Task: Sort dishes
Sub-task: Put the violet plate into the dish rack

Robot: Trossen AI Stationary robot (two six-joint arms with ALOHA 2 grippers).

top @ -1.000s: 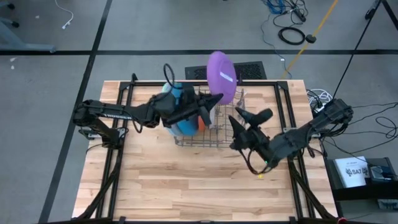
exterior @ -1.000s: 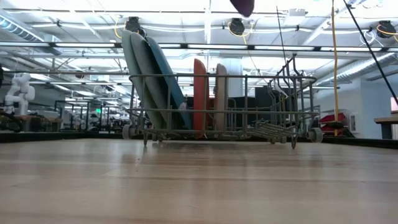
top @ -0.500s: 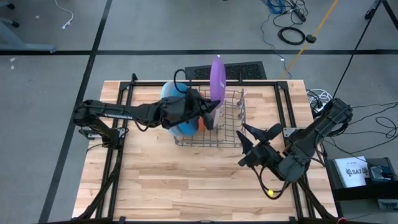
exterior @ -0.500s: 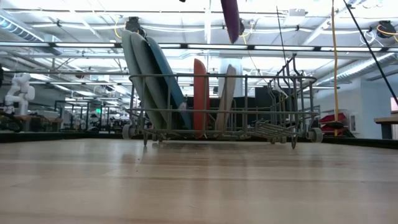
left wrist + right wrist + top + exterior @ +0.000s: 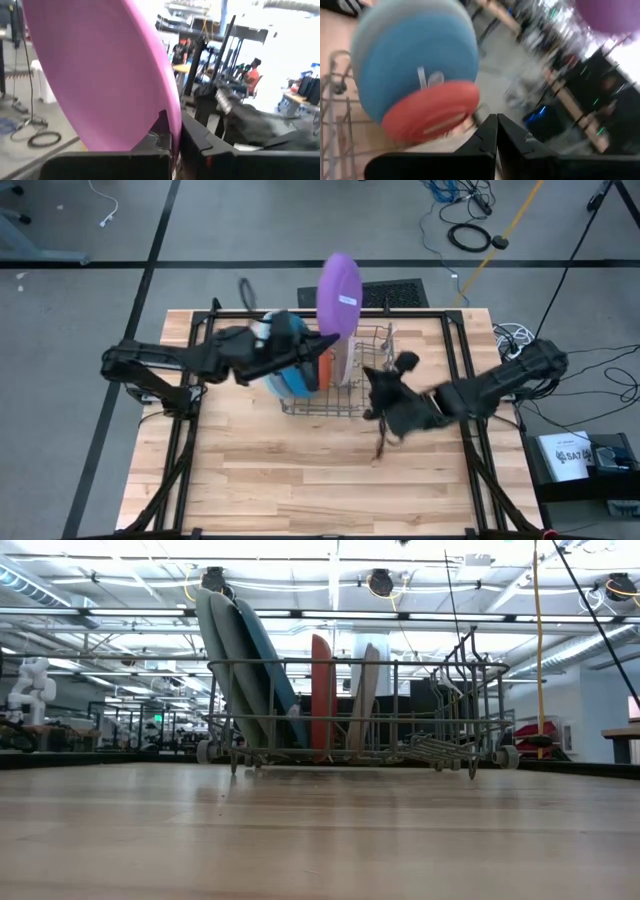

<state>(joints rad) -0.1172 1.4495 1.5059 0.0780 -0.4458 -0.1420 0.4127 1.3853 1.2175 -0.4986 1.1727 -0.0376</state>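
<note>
Overhead, table-level, two wrists — rack shared.

In the low view we lose the purple plate entirely; it sits above that picture's top edge, as do both tools. The left wrist view cuts the plate off at the top. From above, the left tool hides part of the off-white plate. The right wrist view is smeared, so the dish rack is barely legible there.

Shut pincer faces blue plate, orange plate.
</note>
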